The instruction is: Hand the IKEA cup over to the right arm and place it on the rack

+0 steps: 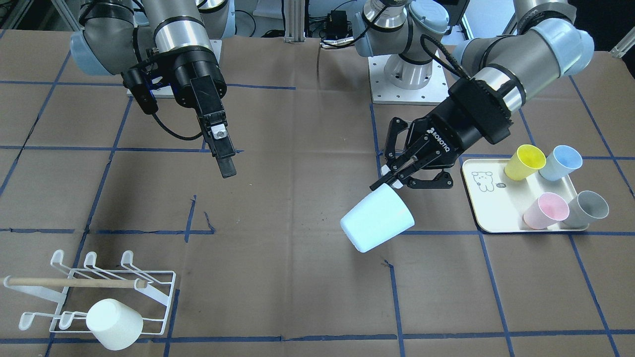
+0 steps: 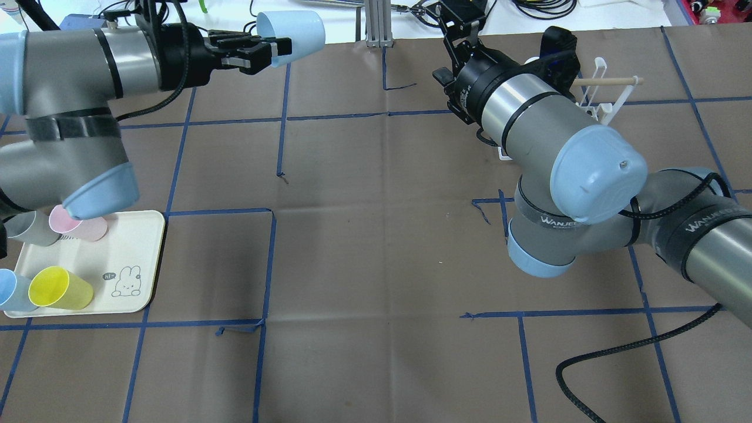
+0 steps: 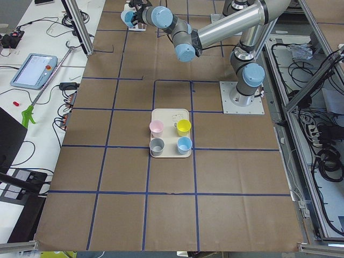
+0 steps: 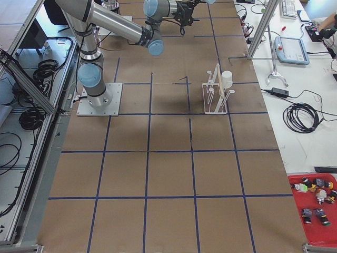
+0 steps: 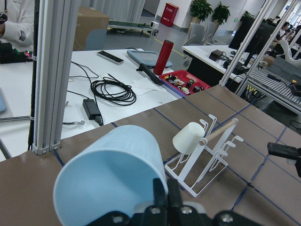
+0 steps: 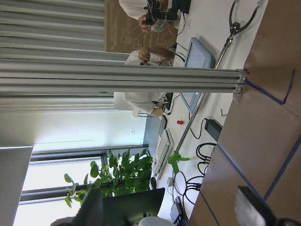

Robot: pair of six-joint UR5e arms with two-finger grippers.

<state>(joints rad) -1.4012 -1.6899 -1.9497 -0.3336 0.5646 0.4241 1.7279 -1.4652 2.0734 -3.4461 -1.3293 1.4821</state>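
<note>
My left gripper (image 1: 388, 181), with slim linkage fingers, is shut on the rim of a pale blue cup (image 1: 377, 221) and holds it tilted in the air over mid-table. The overhead view shows the cup (image 2: 294, 34) far from me, mouth toward the gripper (image 2: 267, 53). My right gripper (image 1: 225, 166), with flat straight fingers, hangs open and empty well apart from the cup; its fingers (image 6: 254, 213) stand apart in the right wrist view. The white wire rack (image 1: 156, 296) with a wooden dowel carries one white cup (image 1: 114, 323). The rack also shows in the left wrist view (image 5: 207, 157).
A cream tray (image 1: 496, 213) beside the left arm holds yellow (image 1: 525, 161), blue (image 1: 560, 162), pink (image 1: 546, 210) and grey (image 1: 588, 207) cups. Brown paper with blue tape lines covers the table. An aluminium post stands at the far edge (image 2: 376, 23).
</note>
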